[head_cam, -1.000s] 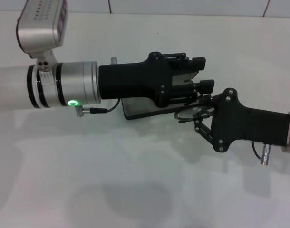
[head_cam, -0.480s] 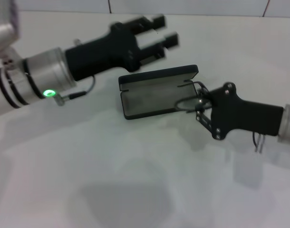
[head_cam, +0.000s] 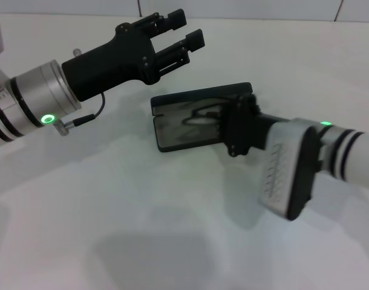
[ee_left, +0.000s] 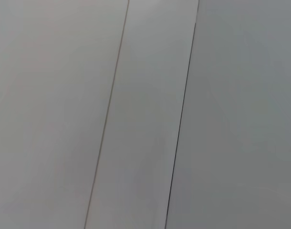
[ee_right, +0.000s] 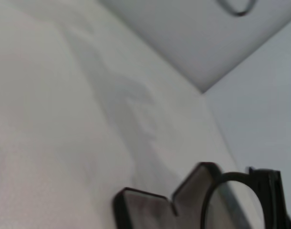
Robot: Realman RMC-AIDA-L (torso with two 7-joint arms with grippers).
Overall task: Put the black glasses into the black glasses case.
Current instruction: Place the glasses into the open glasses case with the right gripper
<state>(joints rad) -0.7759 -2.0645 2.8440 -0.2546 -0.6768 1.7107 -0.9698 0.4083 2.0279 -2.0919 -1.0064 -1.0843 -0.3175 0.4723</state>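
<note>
Black glasses (head_cam: 202, 115) sit over the grey lining of the open black glasses case (head_cam: 172, 136) on the table (head_cam: 142, 229), right gripper (head_cam: 239, 130) at their right end, grip unclear; left gripper (head_cam: 187, 36) raised behind, fingers apart, empty.

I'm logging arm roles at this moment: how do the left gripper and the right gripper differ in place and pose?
The left gripper hangs in the air behind the open black glasses case, fingers apart and empty; the right gripper is at the case's right end, over the lining, with the black glasses. The left gripper is plainly seen; the right gripper's fingers are hidden by its wrist. Both are black.
</note>
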